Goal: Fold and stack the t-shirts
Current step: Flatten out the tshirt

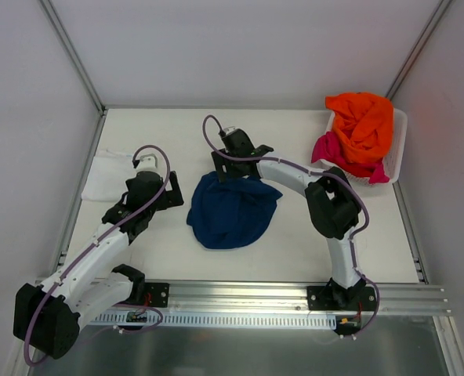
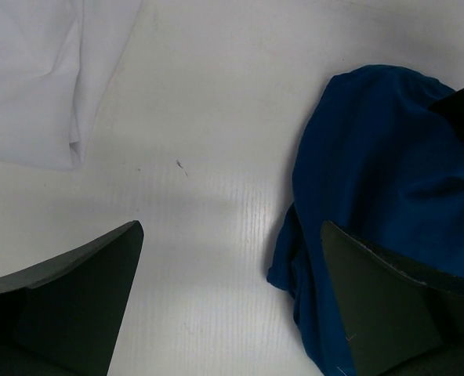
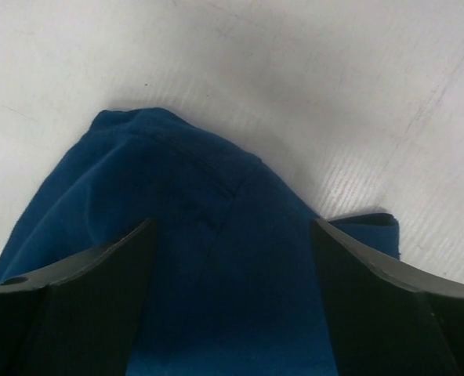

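A navy blue shirt lies crumpled in a rounded heap at the middle of the table. The right gripper hangs over the shirt's far edge, fingers spread wide with cloth beneath them but nothing pinched. The left gripper, also spread and empty, hovers over bare table just left of the heap. A folded white shirt rests at the far left. An orange shirt and a pink shirt sit bunched in a basket at the far right. The step appears to be flattening the blue shirt. Each gripper should likely pinch one outer edge, not a bunch, then draw apart.
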